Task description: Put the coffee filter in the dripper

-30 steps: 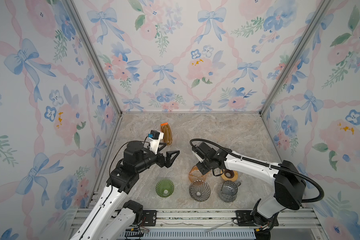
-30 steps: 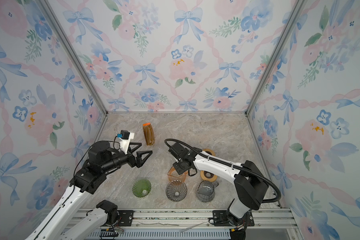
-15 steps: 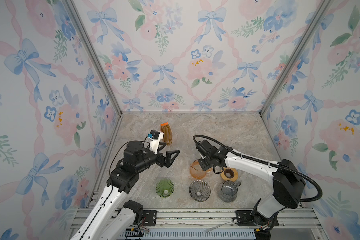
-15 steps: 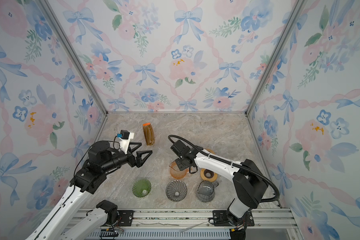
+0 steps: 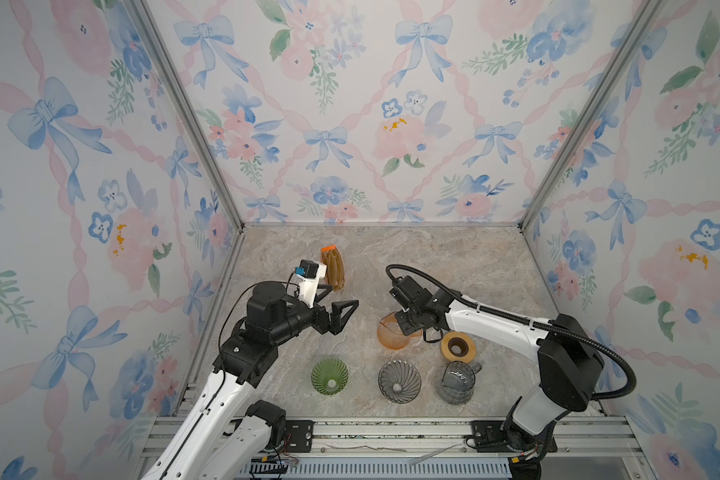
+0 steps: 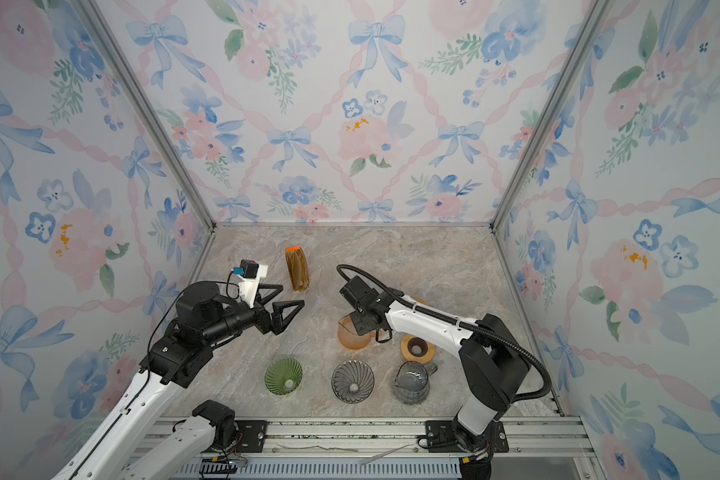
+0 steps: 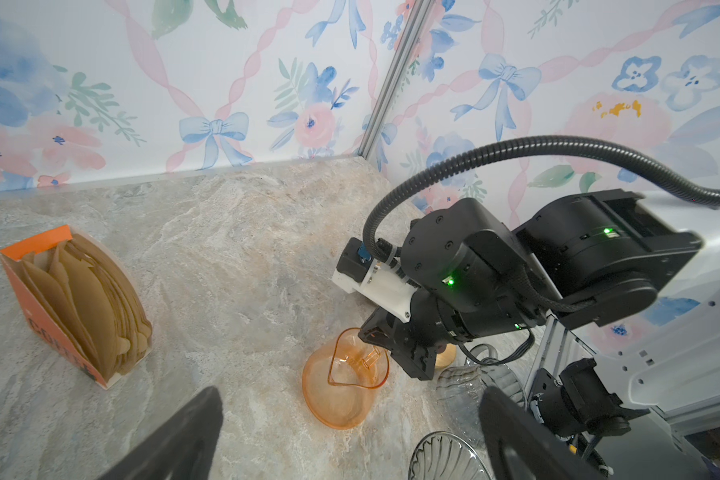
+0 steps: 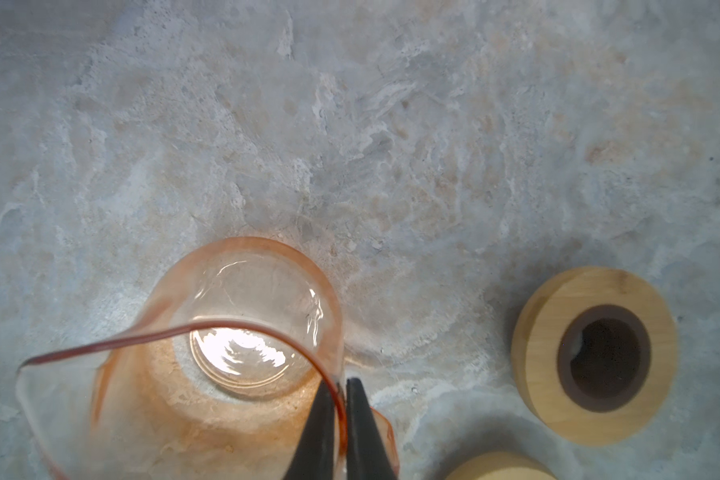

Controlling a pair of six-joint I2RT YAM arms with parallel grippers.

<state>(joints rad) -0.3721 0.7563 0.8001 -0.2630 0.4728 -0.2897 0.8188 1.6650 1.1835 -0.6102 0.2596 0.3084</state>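
Your right gripper point(image 8: 341, 384) has its 2 black fingers pinched shut on the rim wall of the orange translucent glass carafe point(image 5: 391, 338), 1 finger inside and 1 outside. The carafe sits near the middle of the marble-patterned tabletop point(image 5: 454, 266); I cannot tell whether its base is touching.

Your left gripper point(image 5: 344, 297) is spread wide and holds nothing. It hangs over bare marble, apart from the carafe.

The brown paper coffee filters point(image 7: 88, 299) stand upright in the orange cardboard box point(image 5: 332, 269), just behind the left gripper toward the back left. The green ribbed glass dripper point(image 5: 329, 376) stands near the front edge, in front of the left gripper.

The green dripper starts a front row of 3, followed by the grey ribbed glass dripper point(image 5: 399, 381) and the grey glass jug with a handle point(image 5: 456, 381). All 3 stand close to the aluminium front rail point(image 5: 391, 428). The round wooden ring with a dark hole point(image 5: 457, 345) lies just beside the carafe, under your right arm.

Bare marble runs across the back up to the floral rear wall point(image 5: 350, 124), and also between the box and the carafe.

In the left wrist view, black lettering on the box side begins "COFFE"; the rest is unreadable.
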